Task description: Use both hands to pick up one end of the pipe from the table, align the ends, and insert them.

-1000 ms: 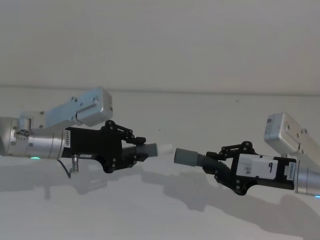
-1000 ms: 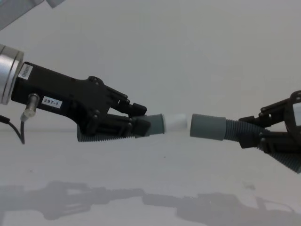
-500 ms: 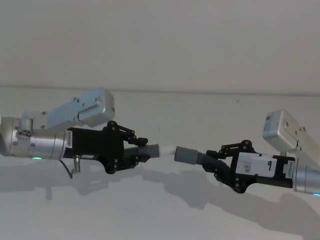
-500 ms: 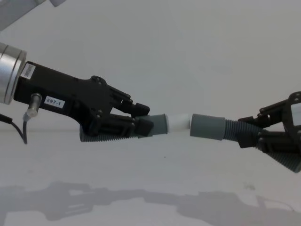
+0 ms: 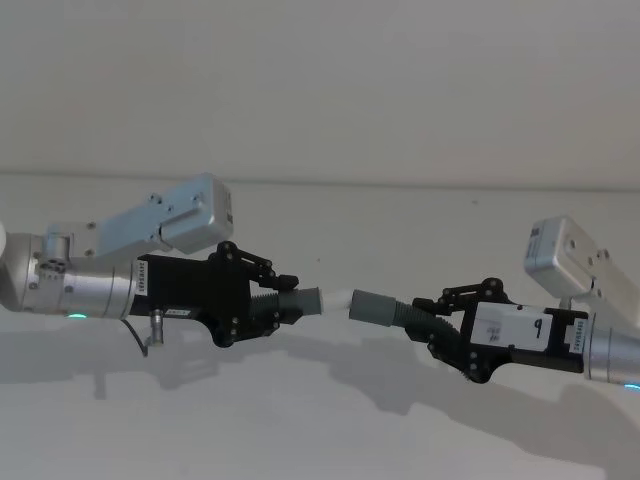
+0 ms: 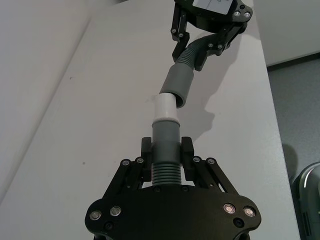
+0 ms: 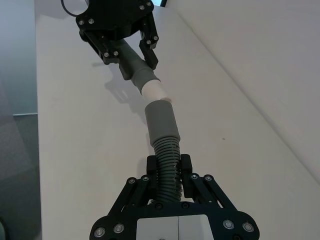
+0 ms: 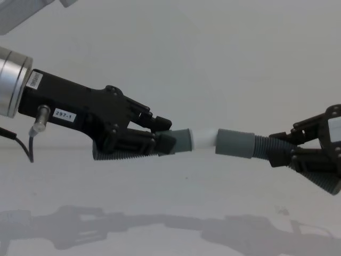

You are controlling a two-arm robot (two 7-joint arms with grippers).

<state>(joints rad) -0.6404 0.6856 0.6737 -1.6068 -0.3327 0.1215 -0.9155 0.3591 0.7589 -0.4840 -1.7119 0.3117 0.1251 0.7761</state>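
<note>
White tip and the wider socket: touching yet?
Touching. In the chest view the white tip meets the socket mouth with no gap; the left wrist view shows the white tip just entering the socket.

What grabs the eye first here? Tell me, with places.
Two black end effectors meet in mid-air above the white table, each clamped on a ribbed hose piece. The left end effector holds the hose with the white tip; the right end effector holds the hose with the wider grey socket. At the centre, the white tip is right at the socket's mouth, slightly angled.
</note>
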